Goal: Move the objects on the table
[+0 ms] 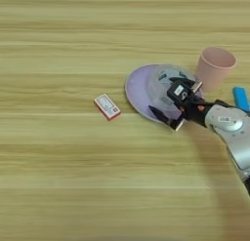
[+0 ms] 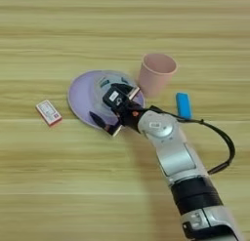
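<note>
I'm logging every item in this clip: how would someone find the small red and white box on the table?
Start at the lavender plate under the gripper, mid-table. Go toward the robot's left across bare wood to the small flat box, lying alone. It is the only red and white rectangle; the pink cup and blue block sit on the plate's other side.

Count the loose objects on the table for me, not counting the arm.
4. A lavender plate sits mid-table under the right gripper; a pink cup stands upright just beyond its right edge; a blue block lies right of the cup; a small red-and-white box lies left of the plate. Something under the gripper may be hidden.
</note>
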`<act>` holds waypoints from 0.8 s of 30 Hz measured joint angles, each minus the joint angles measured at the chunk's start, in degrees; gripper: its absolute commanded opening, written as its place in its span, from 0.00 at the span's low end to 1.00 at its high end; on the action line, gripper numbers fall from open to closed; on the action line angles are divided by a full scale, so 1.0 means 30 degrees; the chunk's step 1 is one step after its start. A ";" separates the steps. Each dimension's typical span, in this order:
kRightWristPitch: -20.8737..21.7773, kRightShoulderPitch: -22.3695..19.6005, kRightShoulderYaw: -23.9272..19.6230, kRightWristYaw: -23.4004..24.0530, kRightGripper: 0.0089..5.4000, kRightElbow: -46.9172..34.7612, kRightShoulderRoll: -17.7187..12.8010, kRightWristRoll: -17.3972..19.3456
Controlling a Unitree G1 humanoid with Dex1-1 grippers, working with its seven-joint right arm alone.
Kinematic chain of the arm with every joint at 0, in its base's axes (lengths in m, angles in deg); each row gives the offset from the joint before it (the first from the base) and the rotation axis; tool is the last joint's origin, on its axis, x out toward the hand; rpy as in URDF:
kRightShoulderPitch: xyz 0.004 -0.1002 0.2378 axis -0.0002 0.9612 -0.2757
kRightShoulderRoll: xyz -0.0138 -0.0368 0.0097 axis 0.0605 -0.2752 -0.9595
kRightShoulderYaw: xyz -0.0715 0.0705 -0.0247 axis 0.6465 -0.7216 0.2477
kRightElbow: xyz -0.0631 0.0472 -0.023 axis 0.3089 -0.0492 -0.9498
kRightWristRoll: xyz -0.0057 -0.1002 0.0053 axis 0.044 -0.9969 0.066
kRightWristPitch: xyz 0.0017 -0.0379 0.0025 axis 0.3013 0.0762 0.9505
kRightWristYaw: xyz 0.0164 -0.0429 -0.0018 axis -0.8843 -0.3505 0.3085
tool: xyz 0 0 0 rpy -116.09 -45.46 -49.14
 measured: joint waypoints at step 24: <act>0.0511 -0.0737 -0.0011 0.0181 0.39 0.0959 0.0390 -0.0323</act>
